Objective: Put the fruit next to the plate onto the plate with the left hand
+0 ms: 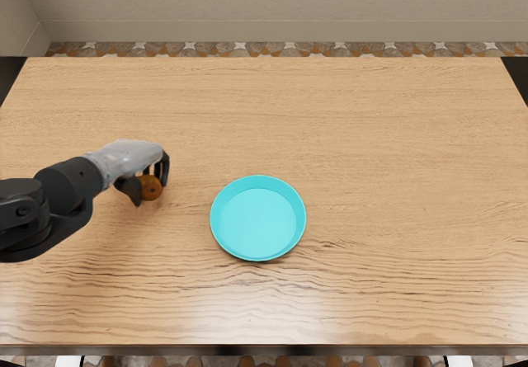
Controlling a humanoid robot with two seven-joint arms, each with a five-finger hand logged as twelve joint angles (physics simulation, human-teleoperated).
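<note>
A small brown round fruit (151,187) sits low over the wooden table, left of the turquoise plate (257,218). My left hand (148,180) comes in from the left edge, its dark fingers (162,167) curled over the fruit and the thumb below it, so the hand is shut on the fruit. Part of the fruit is hidden by the fingers. Whether the fruit still touches the table I cannot tell. The plate holds nothing and lies about a hand's width to the right of the fruit. The right arm does not show.
The wooden table (371,119) fills most of the view. A patterned strip (272,49) runs along its far edge below a pale wall. No other objects lie on the tabletop.
</note>
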